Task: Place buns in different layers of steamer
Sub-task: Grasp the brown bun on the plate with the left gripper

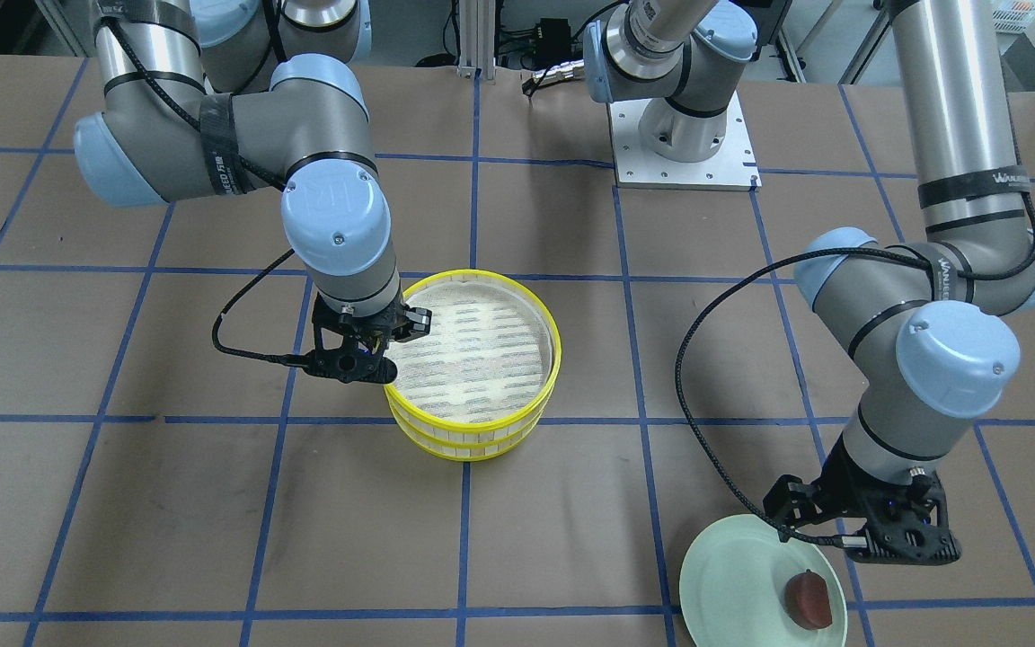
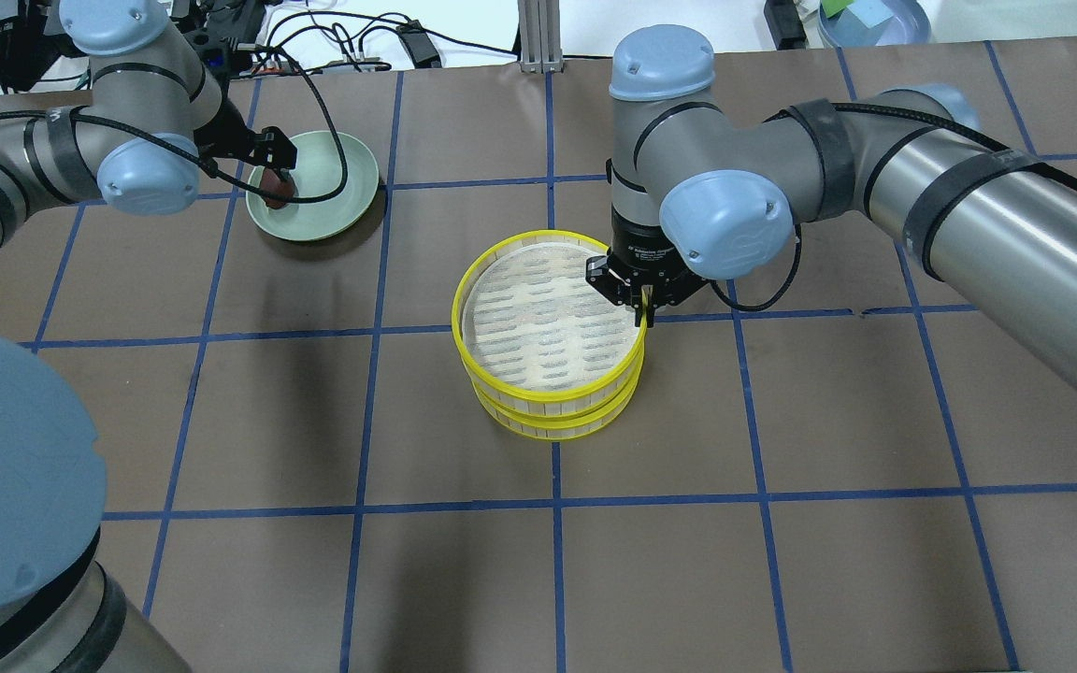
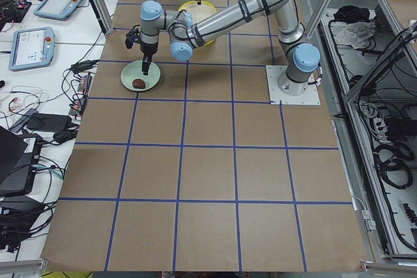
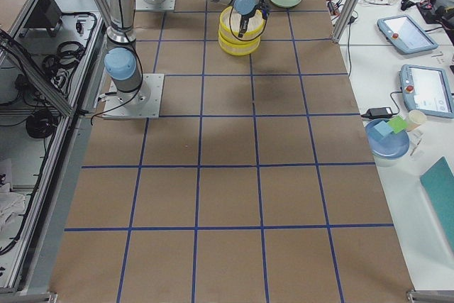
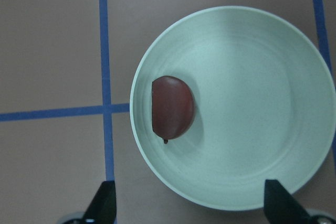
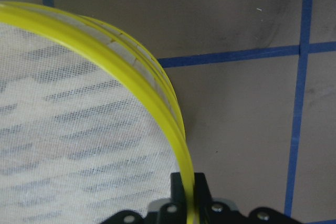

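Note:
Two yellow-rimmed steamer trays stand stacked mid-table, the upper tray (image 1: 554, 346) slightly offset over the lower tray (image 1: 473, 449). The upper tray's woven floor holds nothing. My right gripper (image 2: 643, 315) is shut on the upper tray's rim (image 6: 157, 85), one finger inside and one outside. The dark reddish-brown bun (image 5: 172, 107) lies on the pale green plate (image 5: 262, 103), left of its middle. My left gripper (image 5: 191, 203) is open and empty, hovering above the plate near the bun (image 1: 808, 600). The cream bun is not in view.
The table is brown paper with a blue tape grid. The right arm's base plate (image 1: 684, 148) is bolted near the robot's side. The plate (image 2: 333, 187) sits at the far left, well apart from the trays. Tablets and cables lie on side benches.

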Controlling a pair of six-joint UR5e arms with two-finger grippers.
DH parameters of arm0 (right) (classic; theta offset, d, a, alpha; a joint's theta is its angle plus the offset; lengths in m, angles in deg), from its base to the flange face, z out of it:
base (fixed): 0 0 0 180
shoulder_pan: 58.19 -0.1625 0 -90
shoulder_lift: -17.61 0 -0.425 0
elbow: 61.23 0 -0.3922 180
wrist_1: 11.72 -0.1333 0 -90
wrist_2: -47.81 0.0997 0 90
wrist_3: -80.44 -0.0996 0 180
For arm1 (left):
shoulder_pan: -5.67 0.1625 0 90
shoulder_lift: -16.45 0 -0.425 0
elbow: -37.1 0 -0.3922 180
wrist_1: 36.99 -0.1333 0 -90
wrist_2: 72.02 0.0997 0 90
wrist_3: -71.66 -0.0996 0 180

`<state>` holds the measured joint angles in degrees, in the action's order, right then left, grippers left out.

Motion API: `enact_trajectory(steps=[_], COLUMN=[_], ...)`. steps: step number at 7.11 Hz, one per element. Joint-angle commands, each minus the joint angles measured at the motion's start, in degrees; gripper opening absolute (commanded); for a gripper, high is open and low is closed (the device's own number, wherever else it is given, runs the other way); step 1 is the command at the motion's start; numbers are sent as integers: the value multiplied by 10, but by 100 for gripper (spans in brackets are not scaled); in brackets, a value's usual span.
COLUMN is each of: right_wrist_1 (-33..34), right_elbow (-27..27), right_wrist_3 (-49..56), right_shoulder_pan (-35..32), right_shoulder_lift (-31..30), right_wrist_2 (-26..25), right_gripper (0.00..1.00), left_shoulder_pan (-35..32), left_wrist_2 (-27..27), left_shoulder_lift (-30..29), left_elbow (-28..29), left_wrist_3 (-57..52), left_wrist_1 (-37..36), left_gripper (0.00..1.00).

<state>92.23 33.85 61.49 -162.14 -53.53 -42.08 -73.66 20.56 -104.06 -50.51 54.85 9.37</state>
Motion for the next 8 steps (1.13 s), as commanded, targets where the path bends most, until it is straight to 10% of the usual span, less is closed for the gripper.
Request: enact_trajectory(steps=[1,8], right_wrist_1=[10,3], right_elbow=[2,7], right_wrist_3=[0,1], right_shoulder_pan=[0,0], right_shoulder_lift=[2,5], right_wrist_2=[-22,2], right_gripper=[0,4], left_shoulder_pan=[5,12], left_wrist_2=[-6,-57], left_shoulder_lift=[-46,-116], left_elbow=[19,53], left_wrist_3=[-44,-45], left_wrist_1=[-49,-82], left_gripper=[100,89])
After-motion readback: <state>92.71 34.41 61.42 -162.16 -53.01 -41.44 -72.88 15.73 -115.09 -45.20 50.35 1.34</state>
